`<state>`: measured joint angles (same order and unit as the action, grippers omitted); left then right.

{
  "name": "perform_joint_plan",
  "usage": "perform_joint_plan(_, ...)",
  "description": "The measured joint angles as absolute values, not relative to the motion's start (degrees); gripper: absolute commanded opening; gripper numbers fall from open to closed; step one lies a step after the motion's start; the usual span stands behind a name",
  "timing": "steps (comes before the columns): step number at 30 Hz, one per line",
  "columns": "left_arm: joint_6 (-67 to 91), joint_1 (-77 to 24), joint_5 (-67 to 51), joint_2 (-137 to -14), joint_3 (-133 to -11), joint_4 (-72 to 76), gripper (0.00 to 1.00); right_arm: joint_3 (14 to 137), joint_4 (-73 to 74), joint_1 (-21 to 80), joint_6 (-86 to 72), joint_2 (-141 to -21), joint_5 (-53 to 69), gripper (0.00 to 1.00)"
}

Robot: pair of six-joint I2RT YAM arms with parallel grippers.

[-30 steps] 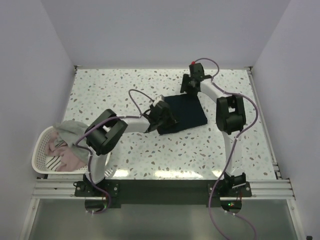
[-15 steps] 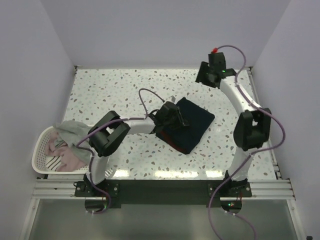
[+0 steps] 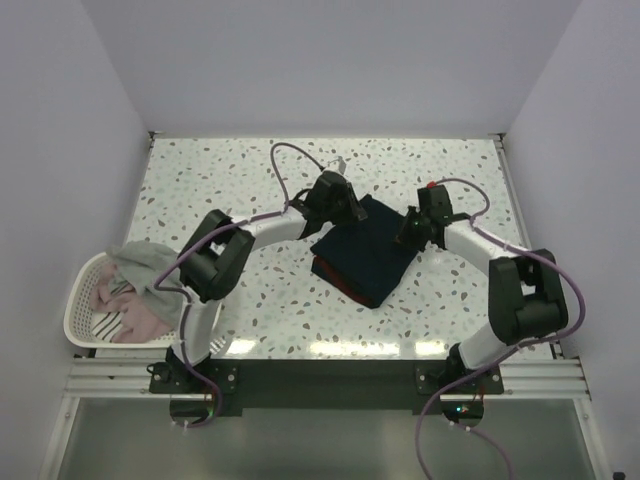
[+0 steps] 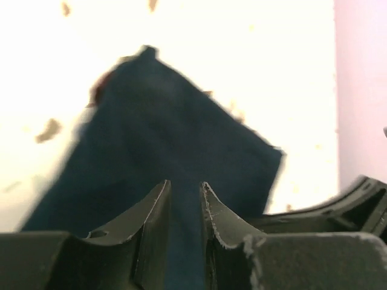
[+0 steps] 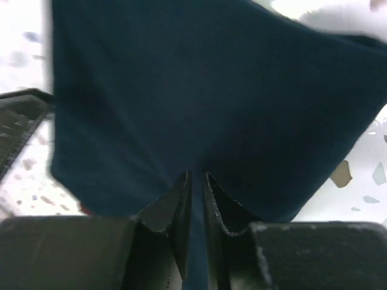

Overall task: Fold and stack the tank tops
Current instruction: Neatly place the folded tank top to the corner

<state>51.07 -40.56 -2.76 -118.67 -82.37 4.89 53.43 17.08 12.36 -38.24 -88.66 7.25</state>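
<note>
The navy jersey (image 3: 365, 258) lies folded in a slanted block on the speckled table, with dark red trim at its near-left edge. My left gripper (image 3: 345, 205) is at its far-left edge, jaws nearly closed and empty above the navy cloth (image 4: 169, 127). My right gripper (image 3: 408, 232) is at the jersey's right edge, jaws shut and empty above the navy cloth (image 5: 211, 90) (image 5: 196, 178). A grey tank top (image 3: 145, 262) and pinkish ones (image 3: 130, 315) lie heaped in the basket at the left.
The white slotted basket (image 3: 78, 300) sits at the table's near-left corner. White walls close in the table on the left, far and right sides. The left arm's purple cable (image 3: 285, 165) loops over the far middle.
The right arm swung from the far right corner down to the jersey's right edge. The left gripper moved toward the far side along the jersey. The jersey turned to a slant.
</note>
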Motion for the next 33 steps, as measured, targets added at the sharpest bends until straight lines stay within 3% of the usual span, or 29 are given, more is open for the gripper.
perform_joint_plan(7,50.06,-39.2,-1.04,-122.63,-80.99,0.49,0.29,54.57,16.03,8.93,-40.05,-98.43,7.42,0.15)
perform_joint_plan(11,50.09,-39.03,-0.73,-121.99,-80.64,0.23,0.37,65.12,19.16,8.64,-38.24,-105.84,3.42,0.17)
perform_joint_plan(17,49.6,-38.28,-1.91,-117.54,-80.93,-4.6,0.39,85.86,26.89,7.07,-33.93,-119.09,-2.26,0.2)
perform_joint_plan(25,46.44,-37.15,-5.08,-92.31,-72.12,-8.45,0.43,123.0,39.59,3.92,-26.22,-140.81,-12.82,0.22)
perform_joint_plan(30,43.09,-37.12,-6.74,-78.39,-66.61,-9.3,0.44,137.51,43.81,0.75,-24.21,-149.03,-16.01,0.26)
perform_joint_plan(33,41.52,-36.82,-7.75,-75.81,-64.34,-10.94,0.44,139.57,43.27,-1.65,-24.29,-150.43,-17.45,0.29)
